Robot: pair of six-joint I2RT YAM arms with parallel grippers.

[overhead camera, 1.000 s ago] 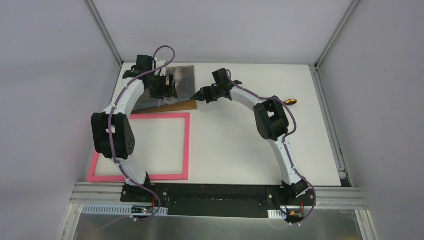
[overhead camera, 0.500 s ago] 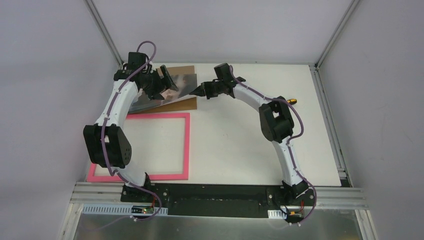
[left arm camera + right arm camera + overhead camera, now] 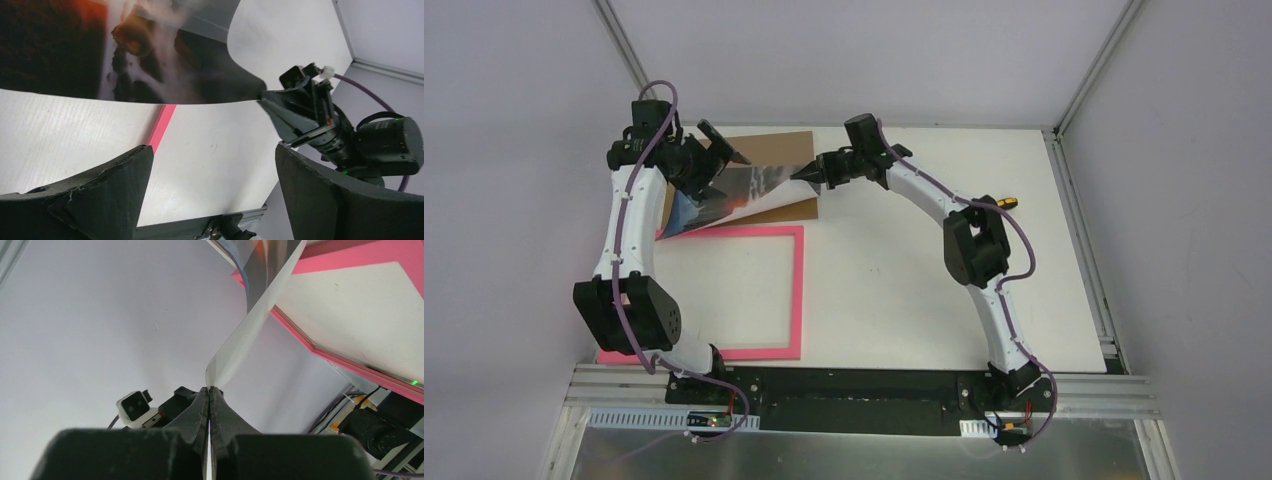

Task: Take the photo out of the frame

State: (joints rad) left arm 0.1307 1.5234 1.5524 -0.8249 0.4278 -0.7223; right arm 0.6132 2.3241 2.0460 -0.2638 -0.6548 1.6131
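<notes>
One corner of the photo [image 3: 754,185] was pinched in the right claw [image 3: 209,390], the sheet bowing above the board [image 3: 784,142] just beyond the frame [image 3: 798,290]. The left claw [image 3: 212,150] hung spread, empty. The lift called for a slow, level pull to avoid creasing.

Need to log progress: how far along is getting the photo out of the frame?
Done: the frame lies empty, bare table showing through it. In hand: the right gripper is shut on a corner of the photo, which curls up over the brown board beyond the frame; the left gripper is open, holding nothing. Left, probably: lay the photo down and let go.
</notes>
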